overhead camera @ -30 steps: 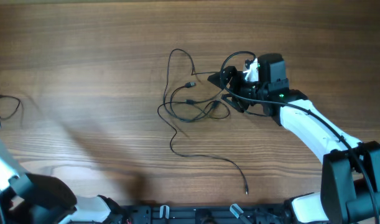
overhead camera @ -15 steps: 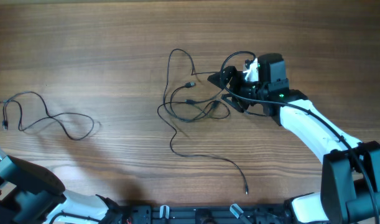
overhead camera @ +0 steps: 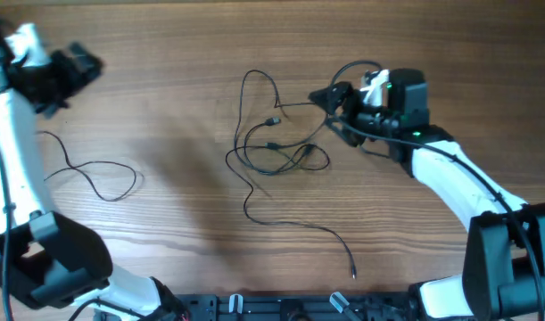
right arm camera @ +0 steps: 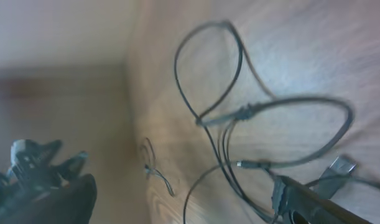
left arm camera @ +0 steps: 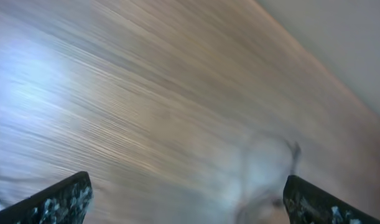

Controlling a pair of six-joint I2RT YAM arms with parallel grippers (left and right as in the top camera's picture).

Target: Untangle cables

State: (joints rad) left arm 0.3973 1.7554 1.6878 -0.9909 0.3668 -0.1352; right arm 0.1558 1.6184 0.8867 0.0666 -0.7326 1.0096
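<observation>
**Open right hand at the knot, one cable already lying apart**

Closest to the front edge of the bench point(overhead camera: 165, 36), a long trailing strand ends in a small plug point(overhead camera: 352, 272), right of centre. The strand curves back to the tangle of cables point(overhead camera: 276, 147), a bunch of thin black loops at the middle of the bench, with one tall loop reaching toward the far edge. A single cable point(overhead camera: 98, 174) lies well apart from this bunch, near the left edge, loosely curled.

Just beyond the tangle, on its right side, the right hand point(overhead camera: 326, 100) points at the upper loops. Its wrist view shows its fingers point(right arm camera: 53, 193) spread wide with the crossing strands point(right arm camera: 239, 115) between them and a flat plug point(right arm camera: 342, 167) close to one finger. The picture is too blurred to show whether any strand touches a finger.

Farthest off, near the far left corner, the left hand point(overhead camera: 80, 71) is raised above the bench. Its fingers point(left arm camera: 65, 199) stand wide apart with only blurred wood grain and a blurred cable on the bench visible between them, so it holds nothing.

The step in hand looks like picking the next strand out of the bunch. It would go best if the right hand closed on one wire only, near a plug end instead of at a crossing. It should then draw that wire slowly toward the right edge, so that the loops slip free without cinching. The left hand could pin the remaining bunch.
</observation>
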